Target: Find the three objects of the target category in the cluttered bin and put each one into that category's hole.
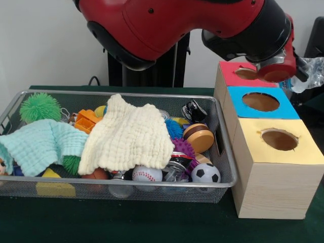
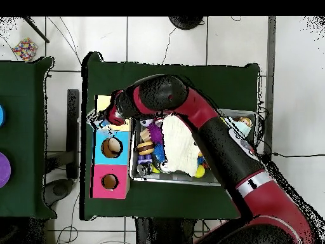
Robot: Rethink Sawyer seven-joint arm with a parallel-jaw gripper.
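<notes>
Above the yellow-topped wooden box [image 2: 101,103], just beside the silver wire-mesh bin [image 1: 229,167], hangs the red-and-black arm's gripper [image 2: 112,118], grip state not discernible, crumpled clear plastic [image 1: 313,73] close by; remaining candidates lie in that bin, partly under a cream waffle cloth [image 1: 129,139].

One camera sits low and close at the table's edge, facing the silver wire-mesh bin [image 1: 223,188] and the row of wooden boxes with red, blue and yellow holed tops [image 1: 280,139]. The other looks straight down from high up, showing the same bin [image 2: 219,182], boxes [image 2: 95,166] and surrounding tiled floor [image 2: 165,38].
</notes>
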